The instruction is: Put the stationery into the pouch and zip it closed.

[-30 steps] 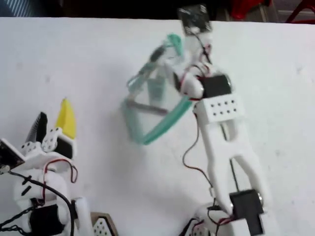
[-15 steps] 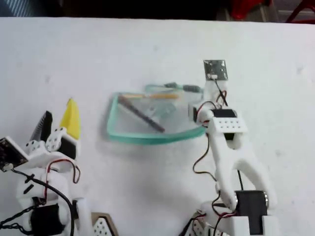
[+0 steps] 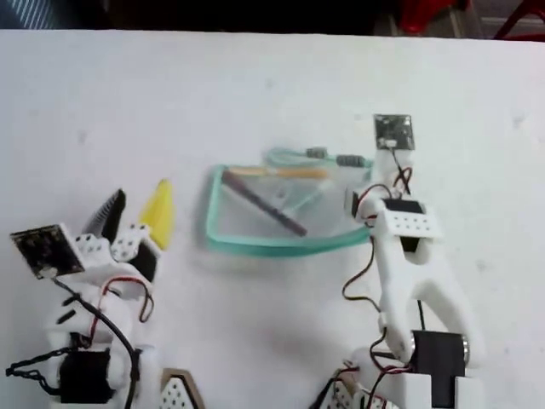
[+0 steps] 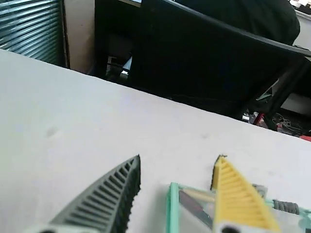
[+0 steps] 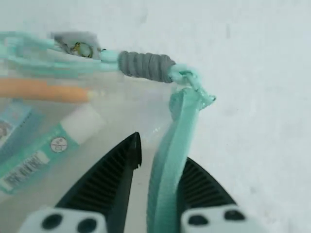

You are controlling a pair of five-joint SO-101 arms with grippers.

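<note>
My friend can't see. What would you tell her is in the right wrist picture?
The right arm's black hand grips the mint-green edge of a clear pouch lying on a white table. Inside the pouch are an orange pencil and a white-and-teal tube, and a gray cord sits at its corner.

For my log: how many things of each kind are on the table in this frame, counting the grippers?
pouch: 1
orange pencil: 1
dark stick: 1
tube: 1
light-blue block: 1
grippers, the left gripper and the right gripper: 2
total: 7
</note>
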